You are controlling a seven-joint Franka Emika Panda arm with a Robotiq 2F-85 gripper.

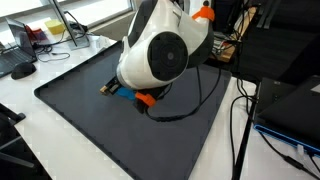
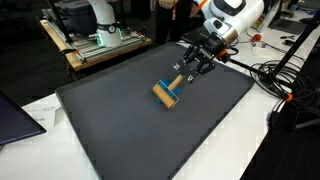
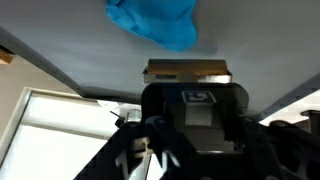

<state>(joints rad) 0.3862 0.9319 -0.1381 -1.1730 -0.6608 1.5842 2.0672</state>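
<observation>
Over the dark mat (image 2: 120,125) hangs a wooden roller (image 2: 165,91) with a handle, and something blue lies on the mat below it. My gripper (image 2: 192,66) reaches down to the roller's handle, and its dark fingers are shut on it. In the wrist view the wooden roller (image 3: 187,72) sits right in front of the gripper (image 3: 190,95), with a crumpled blue mass (image 3: 155,22) just beyond it on the mat. In an exterior view the arm's large white joint (image 1: 155,55) hides the gripper; only a wood end (image 1: 105,88) and some blue (image 1: 121,95) show beneath it.
A laptop (image 2: 15,115) lies off the mat's near corner. A wooden cart (image 2: 100,45) stands behind the mat. Cables (image 2: 270,80) run along the mat's side and cross it (image 1: 190,110). A desk with a mouse (image 1: 22,68) lies beyond the mat's far edge.
</observation>
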